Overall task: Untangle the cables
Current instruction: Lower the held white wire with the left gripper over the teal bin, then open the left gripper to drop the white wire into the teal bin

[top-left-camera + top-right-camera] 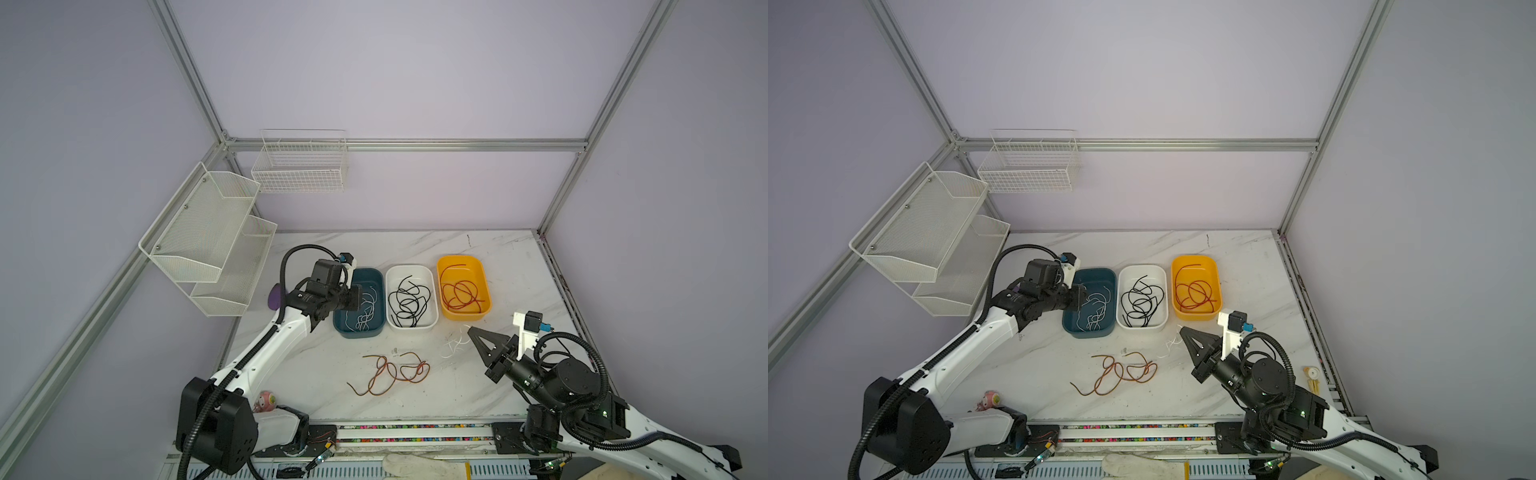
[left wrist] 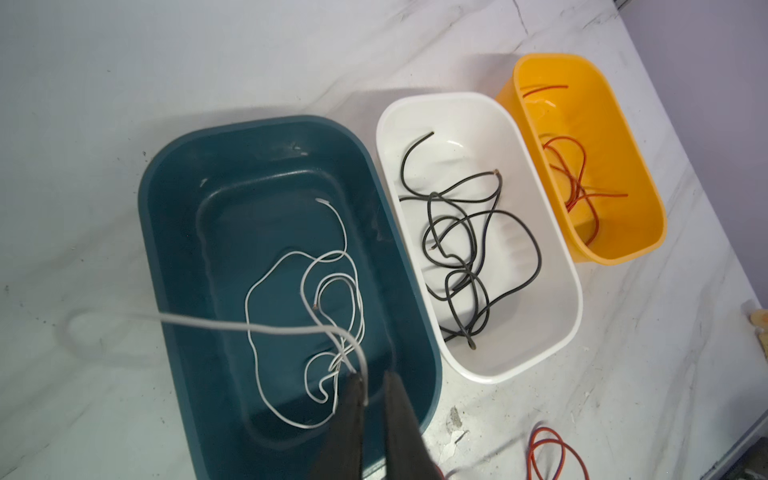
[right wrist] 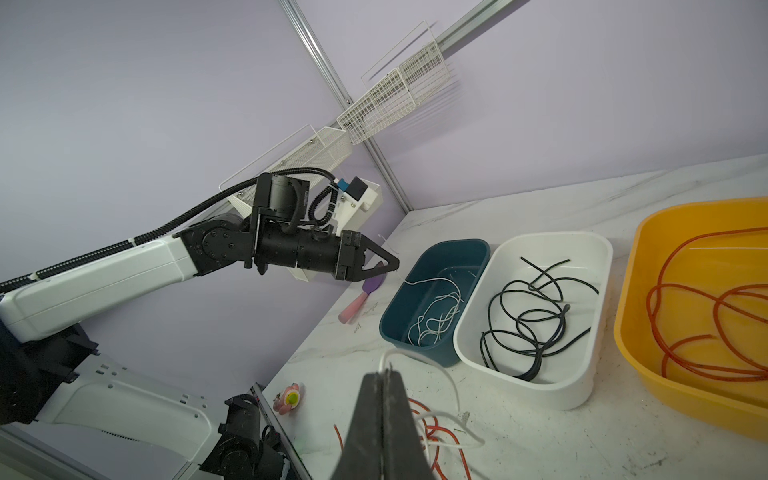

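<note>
Well, the loose white cable [image 3: 457, 395] was pinched in the right claw [image 3: 385, 374], whose jaws were squeezed tight on it. In both top views it drooped toward 7 o'clock from the claw tip onto the table [image 1: 498, 270]. The brown cables [image 1: 390, 372] lay at 8 o'clock from that claw, stretched long from 9 to 3 o'clock. Only the left wrist view showed the left claw [image 2: 374, 376] a little open over the blue bin [image 2: 166, 216], a thin white cable [image 2: 249, 328] touching one finger [image 2: 353, 419]. Top views hid that gap.

Robot lab cell, aluminium frame [image 1: 403, 144], lilac panel walls [image 1: 395, 75], marble-look tabletop [image 1: 316, 374], wire shelves [image 1: 199, 232]
</note>
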Controlling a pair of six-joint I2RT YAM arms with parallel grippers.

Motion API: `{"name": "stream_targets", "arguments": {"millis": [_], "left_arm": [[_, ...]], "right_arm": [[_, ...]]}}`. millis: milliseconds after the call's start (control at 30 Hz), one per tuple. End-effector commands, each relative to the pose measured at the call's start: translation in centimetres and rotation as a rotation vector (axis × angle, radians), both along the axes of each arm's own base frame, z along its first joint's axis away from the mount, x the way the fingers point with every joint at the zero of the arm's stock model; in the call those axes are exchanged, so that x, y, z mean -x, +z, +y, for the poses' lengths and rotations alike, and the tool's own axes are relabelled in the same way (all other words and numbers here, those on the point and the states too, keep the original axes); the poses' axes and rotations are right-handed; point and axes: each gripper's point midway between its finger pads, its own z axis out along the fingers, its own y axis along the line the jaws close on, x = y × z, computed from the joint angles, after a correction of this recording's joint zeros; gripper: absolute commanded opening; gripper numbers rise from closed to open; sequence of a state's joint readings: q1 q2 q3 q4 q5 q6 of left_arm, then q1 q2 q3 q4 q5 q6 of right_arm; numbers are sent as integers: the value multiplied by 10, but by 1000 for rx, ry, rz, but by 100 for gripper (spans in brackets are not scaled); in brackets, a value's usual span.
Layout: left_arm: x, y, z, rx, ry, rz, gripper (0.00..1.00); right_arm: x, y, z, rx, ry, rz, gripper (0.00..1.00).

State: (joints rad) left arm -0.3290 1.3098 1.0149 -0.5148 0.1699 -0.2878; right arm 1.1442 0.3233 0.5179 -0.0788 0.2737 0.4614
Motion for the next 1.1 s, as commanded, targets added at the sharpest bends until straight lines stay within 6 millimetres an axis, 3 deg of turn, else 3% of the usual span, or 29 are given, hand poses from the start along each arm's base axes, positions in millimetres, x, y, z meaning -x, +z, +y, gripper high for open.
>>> {"name": "stream_targets", "arguments": {"millis": [0,233,433,600,700,933,1067], "left_arm": [[1,-8,-8,47,-29,49,18],[2,-9,-7,74,-29,76,34],[3,0,-4,83,-23,51,37],[7,11,-10,129,-61,27,57],[9,14,-11,134,-64,25,62],[16,48,1,153,-47,-101,73],[27,70,16,119,-4,-200,85]], "right_arm": [[3,12,-1,-26,13,-26,0],[4,13,-1,-28,20,-17,0],[4,11,5,-27,38,-4,0],[3,9,11,-19,45,8,0],[2,10,13,-16,46,9,0],[1,9,16,-9,50,22,0],[0,9,20,6,53,25,0]]}}
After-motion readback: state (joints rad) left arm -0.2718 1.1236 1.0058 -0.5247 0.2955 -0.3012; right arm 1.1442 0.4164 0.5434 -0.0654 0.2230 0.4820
